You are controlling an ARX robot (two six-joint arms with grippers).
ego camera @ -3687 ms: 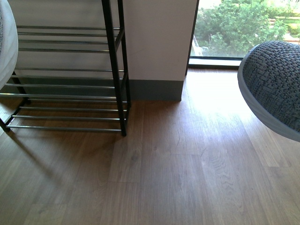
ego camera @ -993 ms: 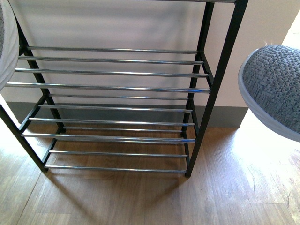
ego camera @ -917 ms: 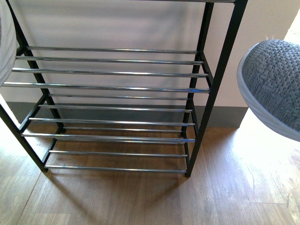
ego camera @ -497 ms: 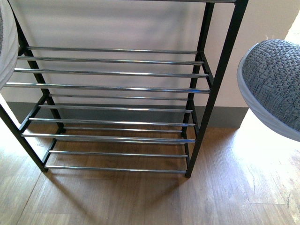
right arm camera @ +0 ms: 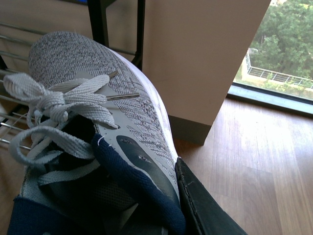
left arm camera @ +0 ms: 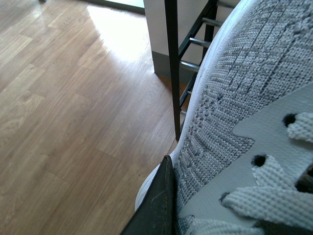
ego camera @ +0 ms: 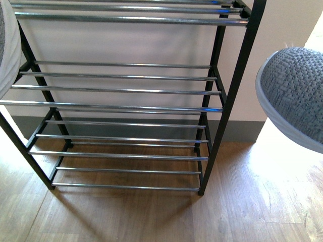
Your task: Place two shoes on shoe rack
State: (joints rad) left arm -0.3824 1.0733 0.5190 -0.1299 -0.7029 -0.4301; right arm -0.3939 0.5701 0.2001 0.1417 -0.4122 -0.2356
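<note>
**Where are the shoes right now?**
Both are in the air, neither on the rack (ego camera: 116, 89). The right shoe (ego camera: 295, 96) hangs at the right edge of the front view, just outside the rack's right post (ego camera: 228, 101). The left shoe (ego camera: 5, 48) shows only as a sliver at the left edge, by the rack's left end.

**And your grip?**
My right end effector (right arm camera: 164, 210) is closed on the right shoe at its navy collar. One dark finger (right arm camera: 203, 208) lies against the outer side and the other is hidden. My left end effector (left arm camera: 195, 220) carries the left shoe the same way, with one finger (left arm camera: 157, 205) pressed on the knit side near the laces.

**Which step is this?**
I judge it the approach. Both shoes are carried and the rack is squarely ahead, but placing has not begun.

**What does the next move call for?**
I'd bring one shoe inward over a tier, probably the middle one. The sole should be level and lie across several rods (ego camera: 126, 106) so it cannot slip between them. The right shoe has to clear that post first. Then I lower until the sole rests on the rods, and only after that open the fingers.
</note>
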